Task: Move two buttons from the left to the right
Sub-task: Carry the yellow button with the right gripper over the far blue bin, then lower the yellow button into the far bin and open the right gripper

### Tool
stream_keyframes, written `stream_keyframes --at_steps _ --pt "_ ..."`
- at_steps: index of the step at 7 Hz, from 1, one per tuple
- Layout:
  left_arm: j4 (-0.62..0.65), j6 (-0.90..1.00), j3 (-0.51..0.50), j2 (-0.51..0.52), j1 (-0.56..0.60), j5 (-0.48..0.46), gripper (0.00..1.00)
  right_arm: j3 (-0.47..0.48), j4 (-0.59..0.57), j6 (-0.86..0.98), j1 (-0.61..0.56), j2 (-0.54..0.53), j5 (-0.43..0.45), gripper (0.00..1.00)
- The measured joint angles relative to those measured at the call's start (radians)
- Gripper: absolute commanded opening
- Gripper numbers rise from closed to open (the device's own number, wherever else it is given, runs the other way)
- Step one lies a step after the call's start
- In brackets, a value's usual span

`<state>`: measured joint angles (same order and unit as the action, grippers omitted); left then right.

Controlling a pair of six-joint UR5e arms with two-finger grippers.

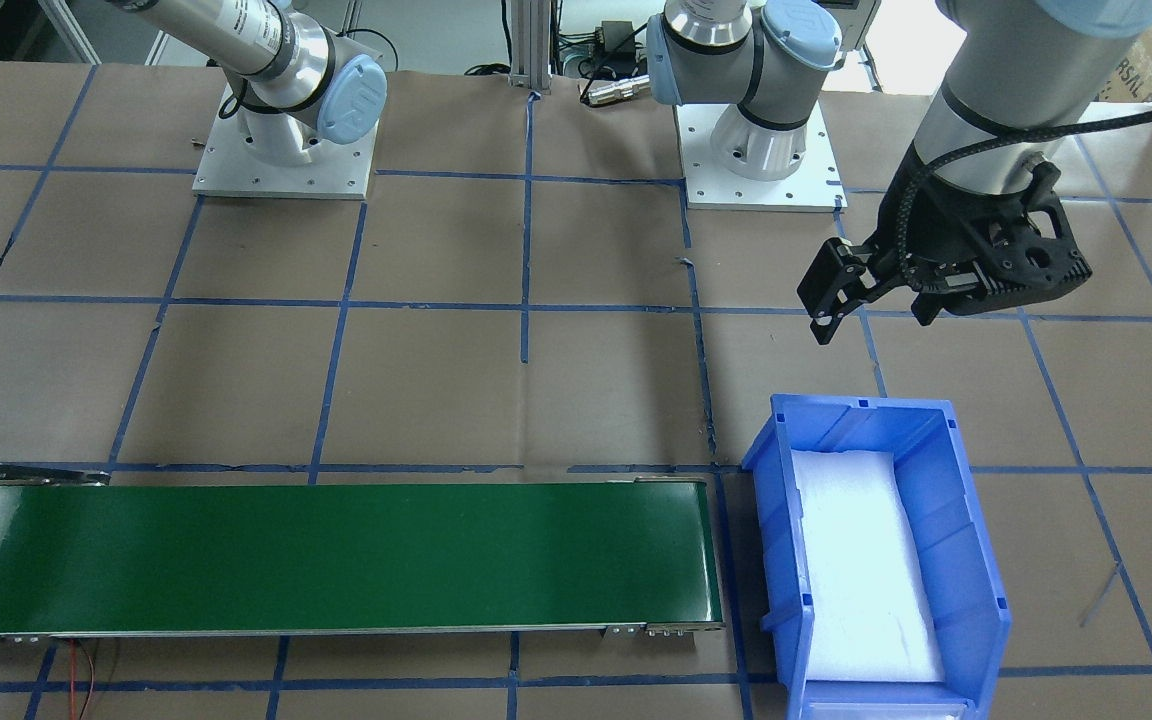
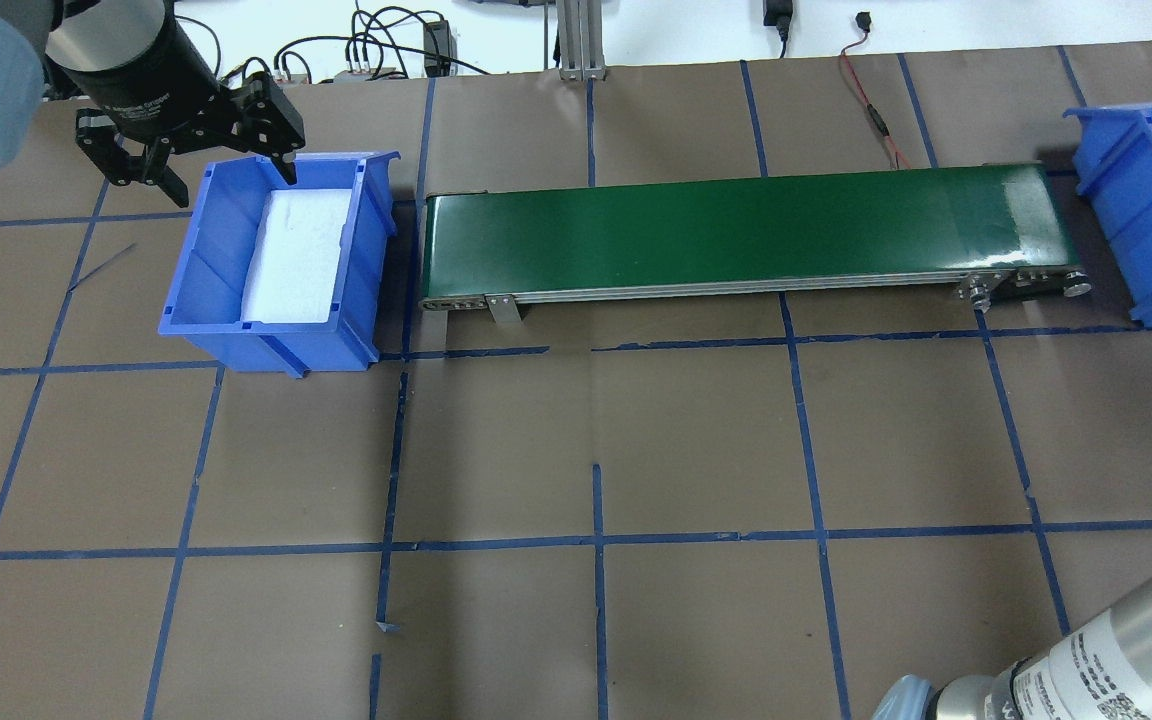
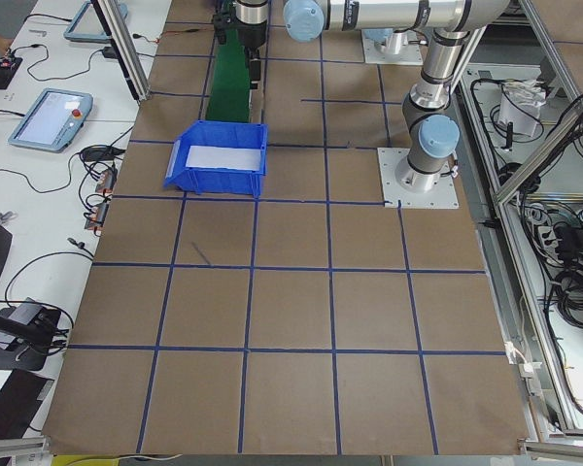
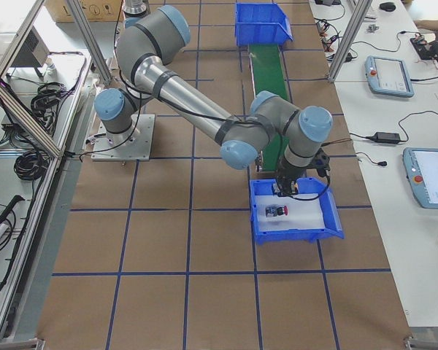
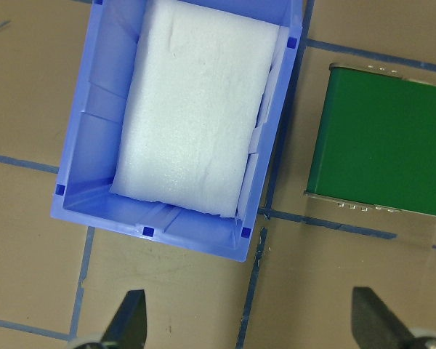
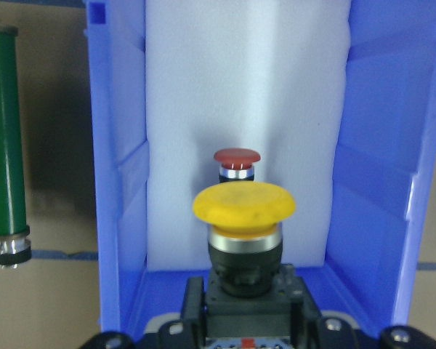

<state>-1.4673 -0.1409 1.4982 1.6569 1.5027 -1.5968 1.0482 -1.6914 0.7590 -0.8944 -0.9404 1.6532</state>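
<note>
Right gripper [image 6: 245, 323] clamped on blocky body of yellow button [image 6: 245, 207] over right bin [image 6: 370, 145], red button [image 6: 237, 161] on its foam [image 6: 240, 80]; left gripper [image 5: 251, 323] spread, empty; buttons judged light, rigid, best gripped by flat body, not cap.

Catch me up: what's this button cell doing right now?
The right gripper holds the yellow button over the right bin, where the red button already sits. The left gripper hovers open near the left bin, which holds only white foam.
</note>
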Motion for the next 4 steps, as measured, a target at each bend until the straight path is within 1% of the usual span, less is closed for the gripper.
stream_keyframes --at_steps 1,2,4 --pt "0.011 -0.004 0.004 -0.004 0.007 -0.001 1.0 -0.064 0.0 0.006 -0.004 0.057 -0.013 0.04" --pt "0.017 -0.006 0.01 -0.006 0.014 -0.002 1.0 -0.103 -0.002 0.008 -0.008 0.095 -0.023 0.04" --pt "0.022 -0.013 0.018 -0.005 0.037 -0.003 1.0 -0.155 -0.018 0.009 -0.03 0.156 -0.043 0.04"
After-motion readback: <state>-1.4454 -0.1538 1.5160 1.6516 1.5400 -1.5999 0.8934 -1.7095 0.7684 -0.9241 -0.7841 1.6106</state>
